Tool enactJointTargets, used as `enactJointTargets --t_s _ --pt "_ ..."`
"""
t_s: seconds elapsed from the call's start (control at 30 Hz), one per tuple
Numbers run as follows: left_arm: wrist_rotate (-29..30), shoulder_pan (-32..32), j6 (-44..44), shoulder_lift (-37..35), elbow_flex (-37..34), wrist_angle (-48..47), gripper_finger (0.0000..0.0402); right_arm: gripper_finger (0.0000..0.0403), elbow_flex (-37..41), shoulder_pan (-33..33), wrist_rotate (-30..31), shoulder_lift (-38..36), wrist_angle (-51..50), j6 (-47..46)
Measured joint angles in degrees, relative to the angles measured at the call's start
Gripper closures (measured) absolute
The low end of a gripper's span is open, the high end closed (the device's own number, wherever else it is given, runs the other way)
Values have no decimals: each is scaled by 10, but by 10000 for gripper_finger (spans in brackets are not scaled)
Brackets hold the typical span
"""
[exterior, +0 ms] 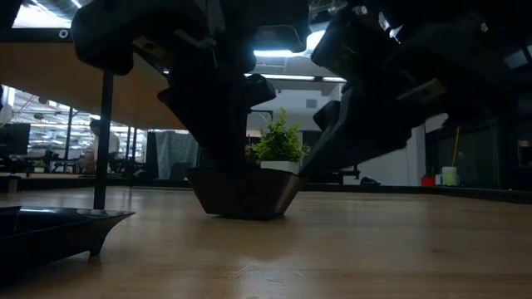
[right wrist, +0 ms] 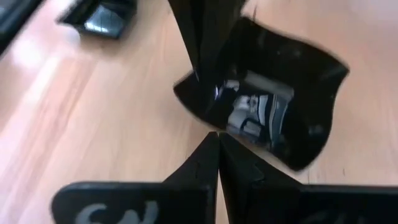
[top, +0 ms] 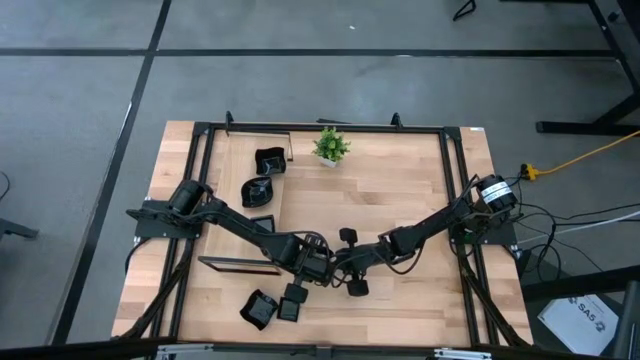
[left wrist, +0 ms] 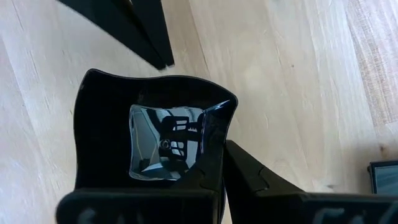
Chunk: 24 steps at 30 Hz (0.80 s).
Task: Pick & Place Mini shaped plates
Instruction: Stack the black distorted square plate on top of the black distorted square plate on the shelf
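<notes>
Pick step in hand: the left tool is clenched on the rim of a small black plate resting on the table, well in front of the potted plant. The right tool, clenched and empty, sits just beside that plate. Next move likely calls for a level lift.

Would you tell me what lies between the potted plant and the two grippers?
In the high view, only bare wooden table lies between the plant and the grippers.
</notes>
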<state>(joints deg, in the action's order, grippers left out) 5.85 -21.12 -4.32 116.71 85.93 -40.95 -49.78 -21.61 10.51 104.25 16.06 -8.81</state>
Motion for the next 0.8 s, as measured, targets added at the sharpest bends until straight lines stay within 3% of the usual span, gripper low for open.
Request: enactJointTargets --t_s 0.8 --pt "-6 0 0 0 0 0 399 389 0 2 9 0 -9 2"
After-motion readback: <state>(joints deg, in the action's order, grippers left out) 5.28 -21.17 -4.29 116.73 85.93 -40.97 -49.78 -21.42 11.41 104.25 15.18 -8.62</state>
